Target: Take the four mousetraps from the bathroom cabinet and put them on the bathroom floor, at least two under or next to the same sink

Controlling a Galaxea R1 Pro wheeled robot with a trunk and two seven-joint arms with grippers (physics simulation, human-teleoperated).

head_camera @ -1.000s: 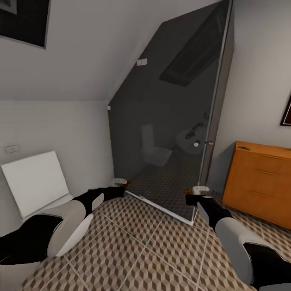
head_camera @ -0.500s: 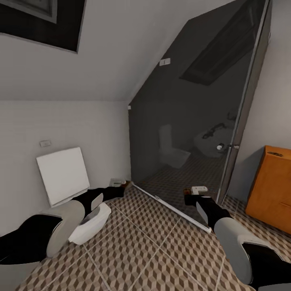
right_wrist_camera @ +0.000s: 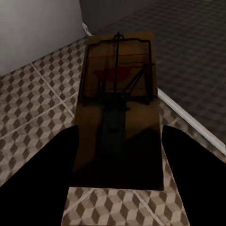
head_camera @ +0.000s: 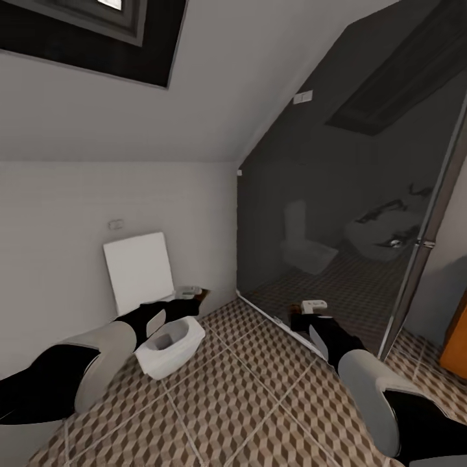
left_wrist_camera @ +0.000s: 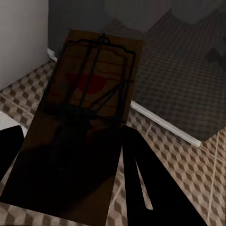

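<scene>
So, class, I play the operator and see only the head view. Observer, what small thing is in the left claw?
Observer: The left claw is shut on a mousetrap. The left wrist view shows a brown wooden board with dark wire and a red mark.
Operator: And the right claw?
Observer: The right claw is shut on a second mousetrap of the same kind, with a wire bar running along its length.
Operator: What is beneath that one?
Observer: The cube-patterned floor. In the right wrist view a pale strip at the foot of the dark glass panel passes just beside the board.
</scene>
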